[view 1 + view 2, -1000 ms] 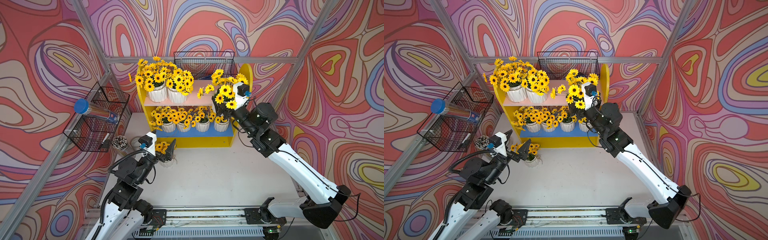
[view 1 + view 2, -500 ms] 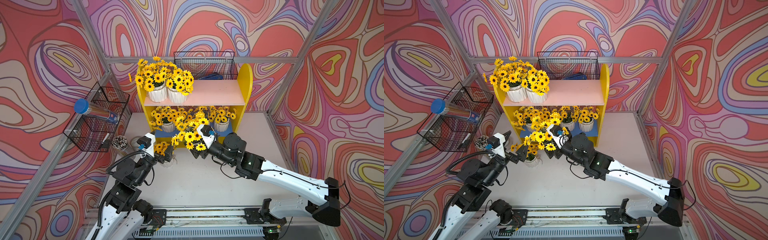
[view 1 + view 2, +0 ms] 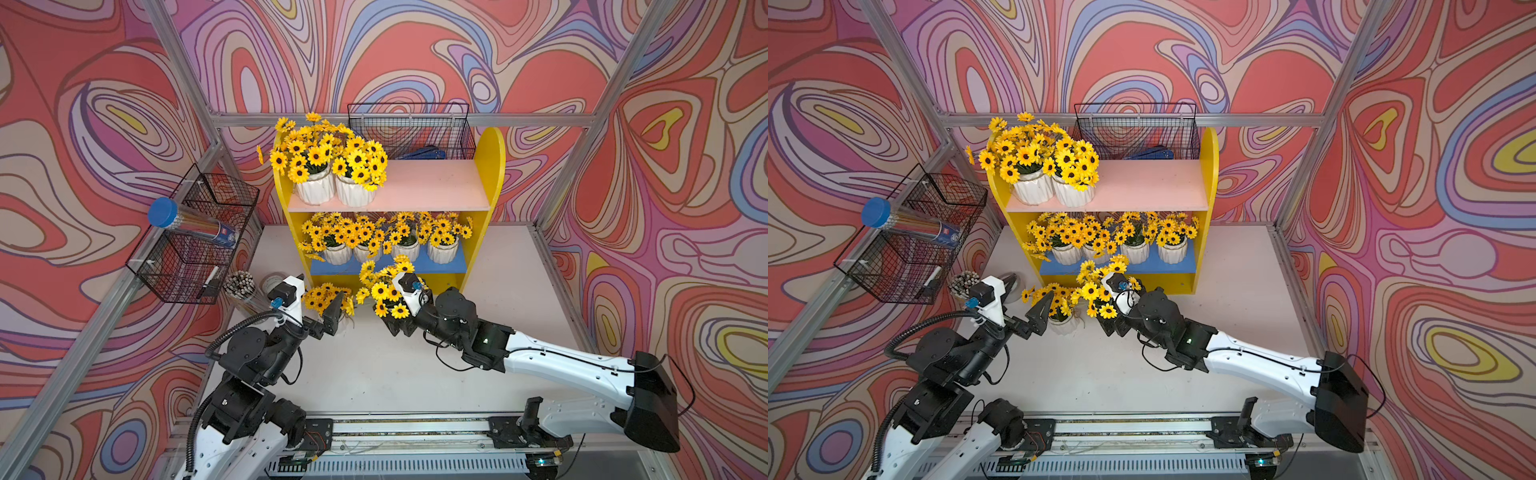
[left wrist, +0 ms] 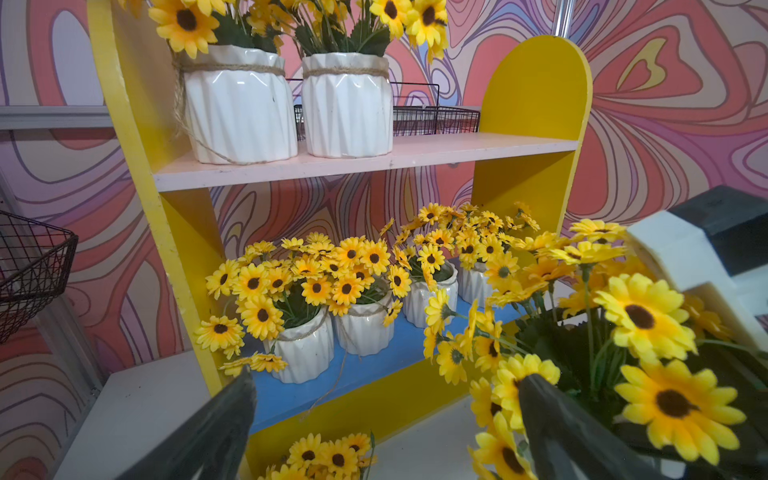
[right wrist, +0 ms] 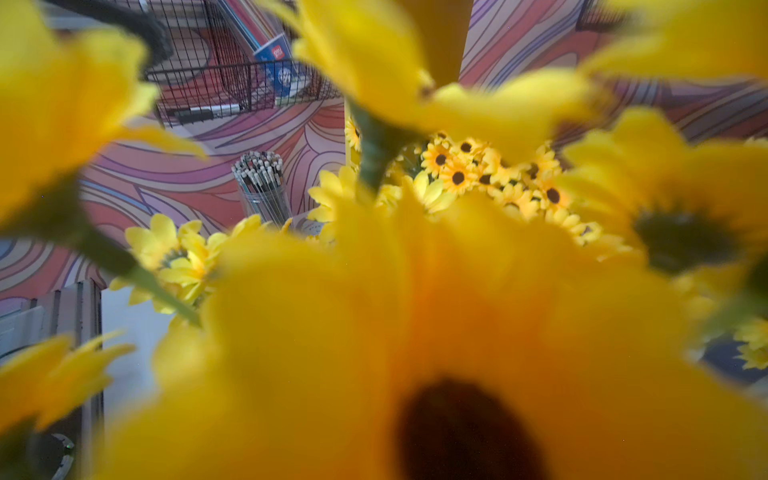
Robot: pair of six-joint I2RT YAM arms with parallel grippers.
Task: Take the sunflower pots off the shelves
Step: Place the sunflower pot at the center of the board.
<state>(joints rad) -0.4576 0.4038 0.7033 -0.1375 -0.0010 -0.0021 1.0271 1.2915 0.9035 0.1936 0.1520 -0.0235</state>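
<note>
On the white table (image 3: 374,374) before the yellow shelves (image 3: 490,166), your right end effector (image 3: 399,328) clamps a sunflower pot (image 3: 388,293). Your left end effector (image 4: 386,376) gapes beside a second pot (image 3: 1063,324), already down. Six shelved pots (image 3: 353,195) are left.

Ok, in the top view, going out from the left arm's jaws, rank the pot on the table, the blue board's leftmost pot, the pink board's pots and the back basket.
1. Tabletop pot, just by the open jaws of the left gripper.
2. Leftmost blue-board pot, low on the shelves.
3. Pink-board pots, higher up.
4. Wire basket, behind the shelves, farthest.
</note>
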